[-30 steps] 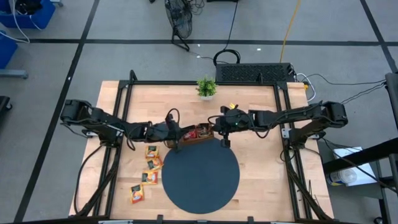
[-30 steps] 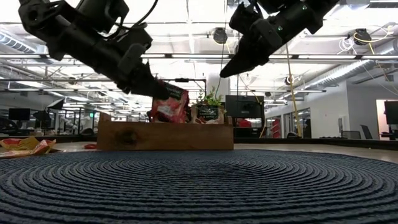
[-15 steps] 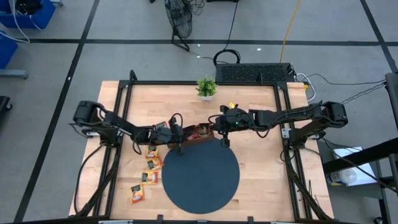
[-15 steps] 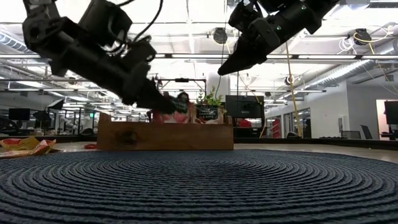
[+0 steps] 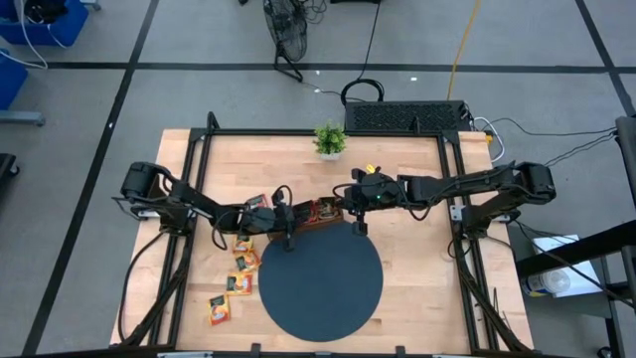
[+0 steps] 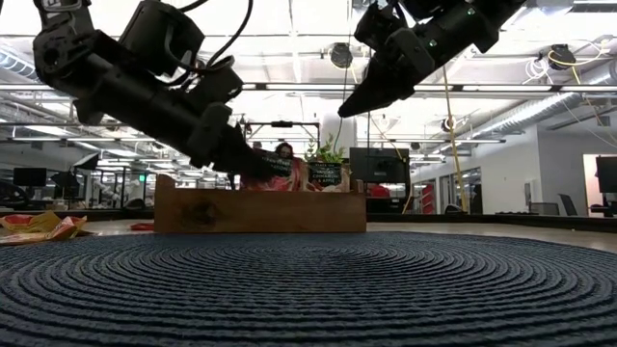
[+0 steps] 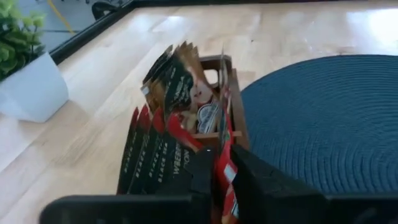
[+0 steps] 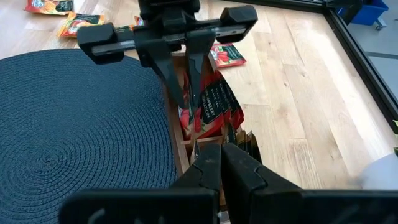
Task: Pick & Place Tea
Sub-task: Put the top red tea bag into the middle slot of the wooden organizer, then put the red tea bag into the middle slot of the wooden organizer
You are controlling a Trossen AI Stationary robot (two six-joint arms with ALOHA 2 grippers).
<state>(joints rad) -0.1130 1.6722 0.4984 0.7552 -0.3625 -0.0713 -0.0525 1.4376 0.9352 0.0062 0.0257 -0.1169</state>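
Observation:
The tea is small flat sachets. Several stand on edge in the wooden tray (image 5: 316, 212) (image 7: 237, 118), dark red ones (image 7: 149, 155) nearest my left arm and brown ones (image 7: 177, 81) farther along. Loose orange and red sachets (image 5: 241, 242) lie flat on the table left of the round dark mat (image 5: 320, 283). My left gripper (image 5: 290, 217) (image 8: 188, 104) reaches down into the tray's left end, opening around a red sachet (image 7: 225, 171). My right gripper (image 6: 345, 114) (image 8: 221, 163) hangs shut and empty above the tray's right end. My left gripper is letting go of the red sachet, its upper part (image 7: 224, 163) still between the two parting fingers. The fingers (image 8: 179, 87) slant down from the table's left. The sachet stands on edge in the tray's left compartment beside the other sachets, which hide its lower part along with the tray wall.
A small potted plant (image 5: 330, 139) stands at the table's far edge behind the tray. One red sachet (image 5: 255, 201) lies on the wood just left of the tray. A black frame (image 5: 199, 149) runs along the table's sides.
My left gripper has sunk and reached toward the tray. The red sachet, which hung above the tray's rim, now sits down inside the left compartment with only its top showing over the wall.

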